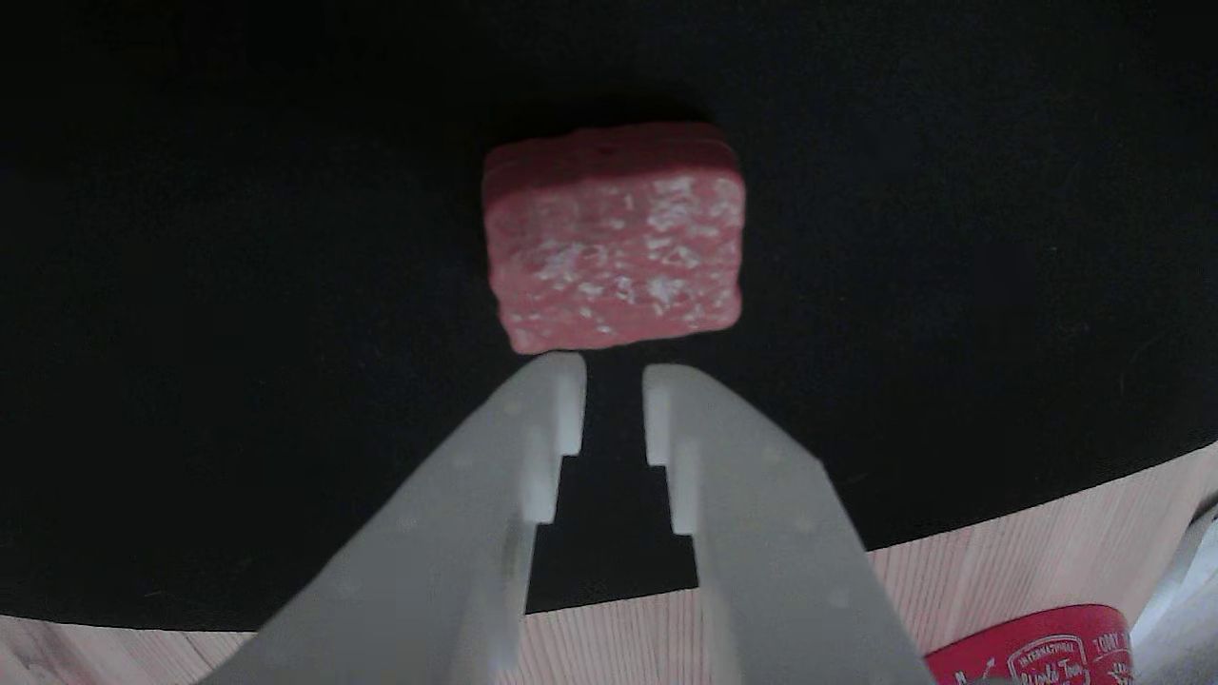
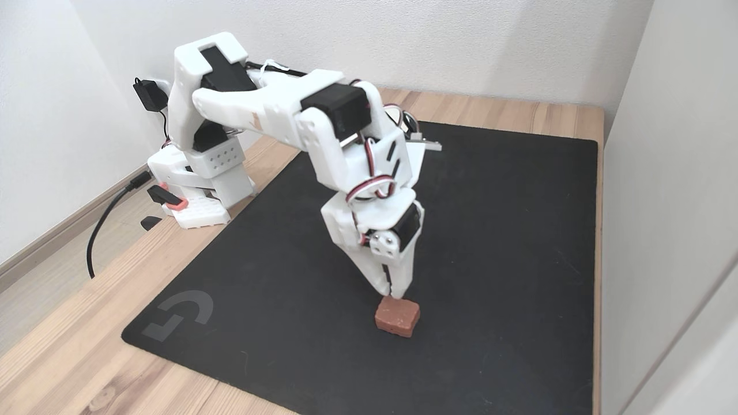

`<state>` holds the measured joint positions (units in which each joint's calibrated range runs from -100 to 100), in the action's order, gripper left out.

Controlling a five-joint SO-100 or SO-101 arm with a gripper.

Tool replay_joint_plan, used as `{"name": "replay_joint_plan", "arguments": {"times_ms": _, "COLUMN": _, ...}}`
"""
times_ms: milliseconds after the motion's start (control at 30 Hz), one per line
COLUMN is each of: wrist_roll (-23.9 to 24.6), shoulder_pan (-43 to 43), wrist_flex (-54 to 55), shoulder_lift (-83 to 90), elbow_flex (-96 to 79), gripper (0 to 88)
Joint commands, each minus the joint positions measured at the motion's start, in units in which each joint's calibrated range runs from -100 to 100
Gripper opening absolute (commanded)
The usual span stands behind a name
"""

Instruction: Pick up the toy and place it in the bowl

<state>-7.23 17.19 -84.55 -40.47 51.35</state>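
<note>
The toy [image 1: 614, 243] is a dark-red block with rounded corners and whitish speckles, lying flat on the black mat [image 1: 190, 285]. In the fixed view the toy [image 2: 396, 316] sits near the mat's front middle. My gripper [image 1: 614, 371] hovers just above it and points straight down. Its white fingertips [image 1: 561, 381] are drawn together to a narrow slit with nothing between them. In the fixed view the gripper [image 2: 393, 295] almost touches the toy's top rear edge. A red round object with white printed logos [image 1: 1037, 656] shows at the lower right of the other view; I cannot tell whether it is the bowl.
The black mat [image 2: 490, 242] covers most of a wooden table [image 2: 69, 346]. The arm's base [image 2: 196, 190] stands at the back left with cables. A white wall panel [image 2: 669, 202] borders the right side. A small round shiny thing [image 2: 408, 120] peeks out behind the arm.
</note>
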Motion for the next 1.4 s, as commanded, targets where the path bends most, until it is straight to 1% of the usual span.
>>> {"name": "replay_joint_plan", "arguments": {"times_ms": 0, "wrist_roll": -0.4, "shoulder_pan": 0.5, "wrist_flex": -0.3, "shoulder_lift": 0.4, "elbow_flex": 1.9, "gripper": 2.6}}
{"name": "replay_joint_plan", "arguments": {"times_ms": 200, "wrist_roll": -0.3, "shoulder_pan": 0.6, "wrist_flex": -0.3, "shoulder_lift": 0.4, "elbow_flex": 1.9, "gripper": 3.3}}
{"name": "replay_joint_plan", "arguments": {"times_ms": 233, "wrist_roll": -0.3, "shoulder_pan": 0.6, "wrist_flex": -0.4, "shoulder_lift": 0.4, "elbow_flex": 1.9, "gripper": 5.3}}
{"name": "replay_joint_plan", "arguments": {"times_ms": 300, "wrist_roll": -0.3, "shoulder_pan": 0.6, "wrist_flex": -0.4, "shoulder_lift": 0.4, "elbow_flex": 1.9, "gripper": 12.4}}
{"name": "replay_joint_plan", "arguments": {"times_ms": 333, "wrist_roll": -0.3, "shoulder_pan": 0.6, "wrist_flex": -0.9, "shoulder_lift": 0.4, "elbow_flex": 1.9, "gripper": 19.9}}
{"name": "replay_joint_plan", "arguments": {"times_ms": 400, "wrist_roll": -0.3, "shoulder_pan": 0.6, "wrist_flex": -1.2, "shoulder_lift": 0.4, "elbow_flex": 2.0, "gripper": 23.8}}
{"name": "replay_joint_plan", "arguments": {"times_ms": 700, "wrist_roll": -0.3, "shoulder_pan": 0.6, "wrist_flex": -1.6, "shoulder_lift": 0.4, "elbow_flex": 1.9, "gripper": 24.4}}
{"name": "replay_joint_plan", "arguments": {"times_ms": 967, "wrist_roll": -0.3, "shoulder_pan": 0.7, "wrist_flex": -4.7, "shoulder_lift": 0.3, "elbow_flex": 1.9, "gripper": 24.6}}
{"name": "replay_joint_plan", "arguments": {"times_ms": 1367, "wrist_roll": -0.3, "shoulder_pan": 0.8, "wrist_flex": -4.9, "shoulder_lift": 0.3, "elbow_flex": 1.9, "gripper": 24.8}}
